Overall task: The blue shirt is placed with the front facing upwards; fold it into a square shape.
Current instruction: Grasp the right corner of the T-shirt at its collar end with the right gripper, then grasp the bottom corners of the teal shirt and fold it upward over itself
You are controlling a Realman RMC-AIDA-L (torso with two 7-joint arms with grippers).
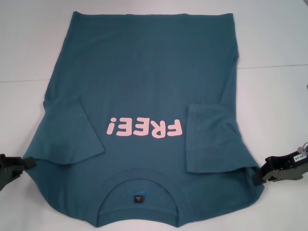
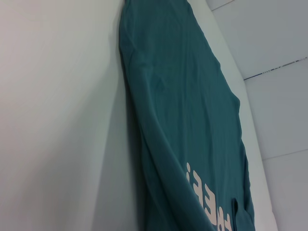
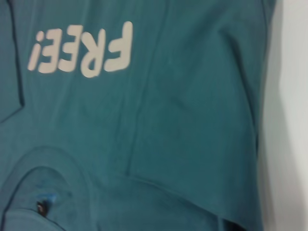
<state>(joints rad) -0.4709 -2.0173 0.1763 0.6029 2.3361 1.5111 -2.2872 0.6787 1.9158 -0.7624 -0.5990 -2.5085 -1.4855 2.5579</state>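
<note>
The blue shirt [image 1: 149,86] lies flat on the white table [image 1: 274,38], front up, with the pink "FREE!" print [image 1: 145,129] and the collar [image 1: 139,190] on the near side. Both short sleeves are folded inward onto the chest. My left gripper [image 1: 28,163] is at the shirt's near left shoulder corner, shut on the fabric edge. My right gripper [image 1: 259,174] is at the near right shoulder corner, closing on the cloth. The shirt's outline is drawn to a point at my left gripper. The wrist views show only the shirt [image 2: 187,120] [image 3: 192,110] and table, no fingers.
White table surface surrounds the shirt on the left, right and far sides. A seam line crosses the table [image 1: 269,66] behind the shirt. The shirt's hem [image 1: 151,15] lies near the far edge of the head view.
</note>
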